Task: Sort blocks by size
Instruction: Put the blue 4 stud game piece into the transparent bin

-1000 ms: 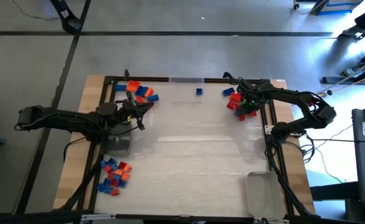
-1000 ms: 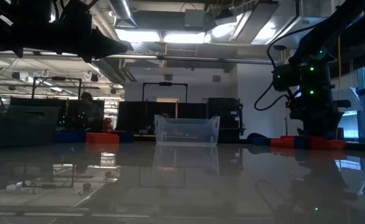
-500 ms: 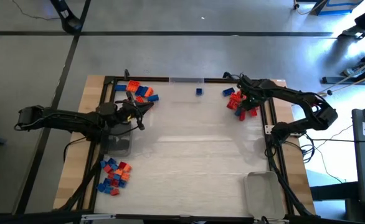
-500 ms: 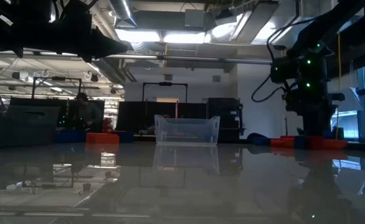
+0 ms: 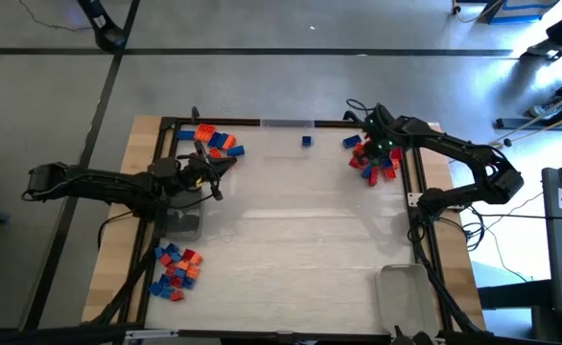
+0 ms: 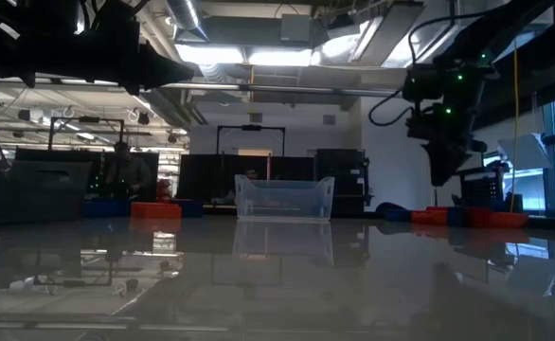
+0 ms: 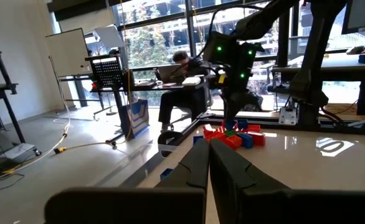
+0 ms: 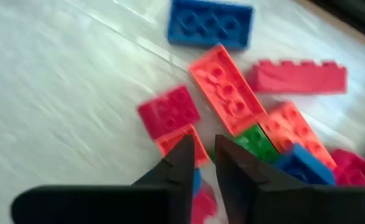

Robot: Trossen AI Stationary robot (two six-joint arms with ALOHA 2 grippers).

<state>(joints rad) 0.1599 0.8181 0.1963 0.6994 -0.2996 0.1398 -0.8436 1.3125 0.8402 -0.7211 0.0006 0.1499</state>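
At the far right corner of the table, the right gripper [image 8: 207, 146] hangs over a loose heap of blocks [image 8: 227, 90], its fingers slightly open. Its wrist view alone lets the heap be counted by colour: three blue, one green, and at least five red or orange, one of them a small square red block [image 8: 169, 112] lying just beside a long orange one. From above, that heap [image 5: 375, 163] is only a red and blue cluster under the right gripper [image 5: 369, 144], but the overhead view shows what the wrist view cannot: three heaps in all plus one lone blue block [image 5: 306, 141] near the far edge, between them. The second heap [image 5: 216, 141] sits at the far left corner, the third [image 5: 175, 268] on the white table top at the left front. The left gripper [image 5: 225, 161] waits near the far left heap, its fingers [image 7: 198, 163] pressed together on nothing, as its wrist view shows. Three clear trays are countable from above: one at the far edge [image 5: 288, 123], one under the left arm [image 5: 180, 222], one at the right front [image 5: 406, 297]. The low view shows just two trays [image 6: 284, 197] and puts the right gripper [image 6: 443, 175] clear above the blocks. A person [image 7: 182, 68] sits at a desk beyond the table, seen only past the left gripper.
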